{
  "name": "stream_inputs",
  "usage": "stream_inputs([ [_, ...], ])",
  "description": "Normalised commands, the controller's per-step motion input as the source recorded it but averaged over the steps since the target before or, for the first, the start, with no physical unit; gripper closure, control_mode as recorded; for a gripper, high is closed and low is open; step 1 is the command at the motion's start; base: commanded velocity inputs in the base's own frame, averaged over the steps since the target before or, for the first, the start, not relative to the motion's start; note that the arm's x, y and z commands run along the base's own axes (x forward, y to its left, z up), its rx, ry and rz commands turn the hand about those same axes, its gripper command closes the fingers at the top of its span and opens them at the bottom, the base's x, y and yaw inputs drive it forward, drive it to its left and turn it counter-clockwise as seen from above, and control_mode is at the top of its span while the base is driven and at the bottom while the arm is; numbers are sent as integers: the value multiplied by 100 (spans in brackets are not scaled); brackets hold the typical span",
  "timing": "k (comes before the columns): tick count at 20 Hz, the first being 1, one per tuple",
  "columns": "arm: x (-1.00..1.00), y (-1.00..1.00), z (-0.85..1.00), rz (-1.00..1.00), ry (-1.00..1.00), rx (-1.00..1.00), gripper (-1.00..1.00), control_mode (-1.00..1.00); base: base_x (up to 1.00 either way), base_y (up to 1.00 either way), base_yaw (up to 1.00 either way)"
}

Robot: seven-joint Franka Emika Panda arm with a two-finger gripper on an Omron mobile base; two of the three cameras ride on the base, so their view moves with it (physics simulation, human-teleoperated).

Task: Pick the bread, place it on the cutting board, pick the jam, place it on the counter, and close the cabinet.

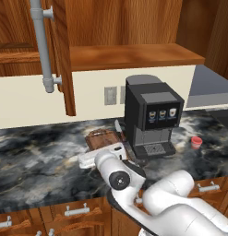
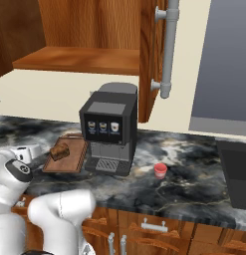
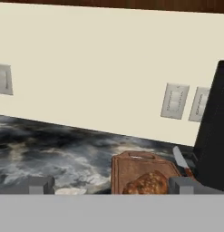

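The arm bent low over the worktop (image 2: 194, 164), hand (image 3: 111, 185) spread wide, empty. Bread (image 2: 59, 149) lay on the cutting board (image 2: 69, 162), its long axis diagonal.

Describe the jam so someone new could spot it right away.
Find the black coffee machine on the dark marble counter. The jam stands alone to its right in the right base view, about level with the machine's front. It's a small red jar, unlike the brown bread on the board.

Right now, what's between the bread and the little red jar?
The coffee machine stands between the bread on the cutting board and the jam, seen from the right base view.
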Motion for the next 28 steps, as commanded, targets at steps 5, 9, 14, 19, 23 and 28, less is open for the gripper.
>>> stream_inputs([
  [5,-45,0,1,0,-11,0,-100,-100,0,0,0],
  [9,-36,5,5,0,-10,-1,-100,-100,0,0,0],
  [14,-18,0,17,0,-4,0,-100,-100,0,0,0],
  [19,-13,0,30,0,-2,0,-100,-100,0,0,0],
  [23,-13,0,35,0,-3,0,-100,-100,0,0,0],
  [28,-15,0,30,0,-4,0,-100,-100,0,0,0],
])
